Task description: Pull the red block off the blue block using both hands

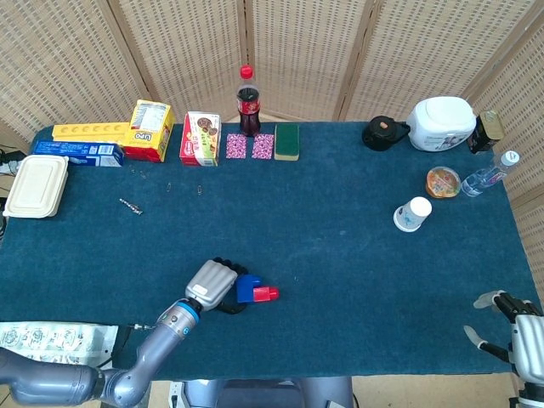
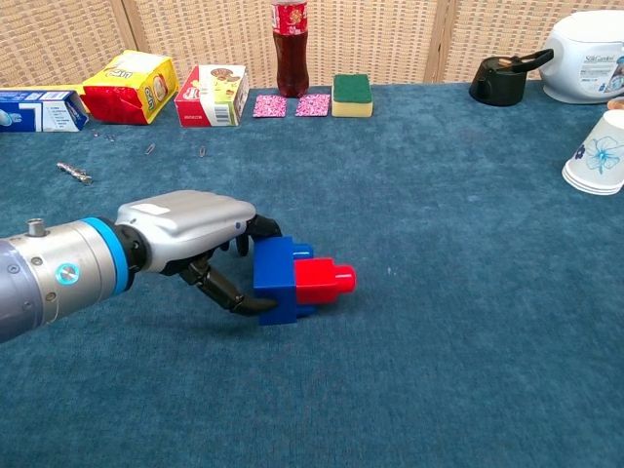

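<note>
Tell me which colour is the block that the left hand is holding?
Blue: the blue block, seen best in the chest view.

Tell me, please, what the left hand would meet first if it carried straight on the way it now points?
The left hand already grips the blue block, so nothing lies between them. Pushed on toward the robot's right, the pair, red block leading, seems to face only bare table, though depth is hard to judge.

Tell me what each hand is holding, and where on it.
The left hand grips the blue block at its left end; the red block remains attached. The right hand holds nothing.
</note>
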